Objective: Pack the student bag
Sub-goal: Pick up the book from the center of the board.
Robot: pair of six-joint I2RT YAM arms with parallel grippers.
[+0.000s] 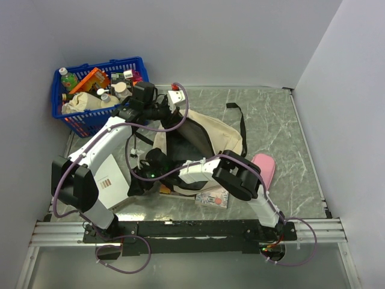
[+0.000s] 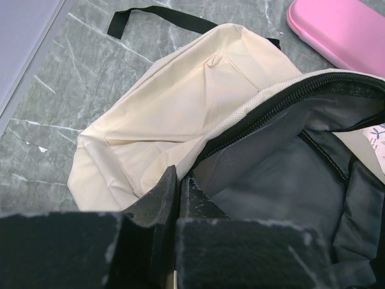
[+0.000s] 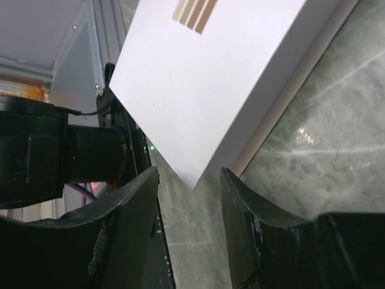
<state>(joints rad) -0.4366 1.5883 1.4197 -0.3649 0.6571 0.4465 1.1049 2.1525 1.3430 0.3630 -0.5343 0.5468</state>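
Left gripper (image 2: 179,186) is clamped tight on the student bag (image 2: 180,102), right at its zippered rim. Right gripper (image 3: 189,198) is off the bag, its jaws apart around a white book (image 3: 204,78) corner.

Soft cream-beige fabric backpack (image 1: 227,133) with black straps lies unzipped near the blue plastic basket (image 1: 90,124), dark lining showing.

On my feeds I see a cream-beige student bag (image 2: 174,102) with black straps and a dark grey lining, a grey-green table (image 2: 48,102) veined in white like marble, a plain pink pouch (image 2: 337,30), a white book (image 3: 204,78) bearing short brown and tan stripes, and a bright blue basket (image 1: 78,123).
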